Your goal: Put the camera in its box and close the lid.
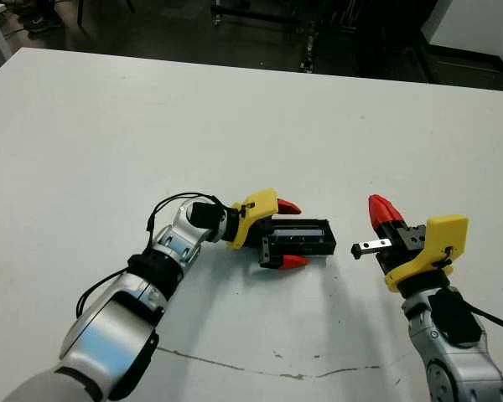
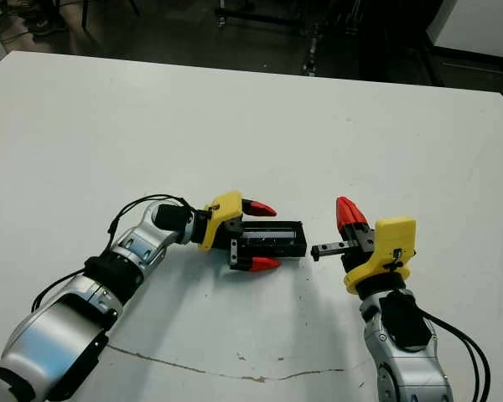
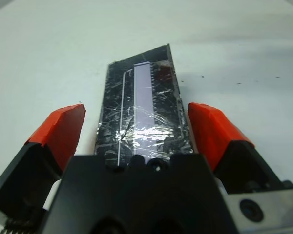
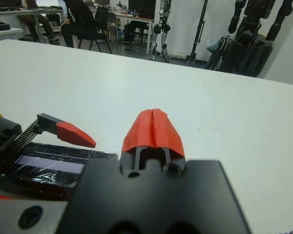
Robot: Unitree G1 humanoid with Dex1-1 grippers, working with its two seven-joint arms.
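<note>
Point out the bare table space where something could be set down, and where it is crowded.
Bare: the whole far half of the table, the near left beside the left arm, and the strip near the crack. Crowded: the centre, where the left tool straddles the lid and the shut right tool sits just beside it.

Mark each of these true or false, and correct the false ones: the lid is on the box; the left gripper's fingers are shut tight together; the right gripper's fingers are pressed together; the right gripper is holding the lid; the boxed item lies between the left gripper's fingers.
1. The lid is on the box. True: the black cover with its glossy strip lies on top.
2. The left gripper is shut tight. False: its fingers stand apart, one on each side of the lid.
3. The right gripper has its fingers pressed together. True.
4. The right gripper holds the lid. False: it is apart from it, empty.
5. The lid lies between the left fingers. True.
</note>
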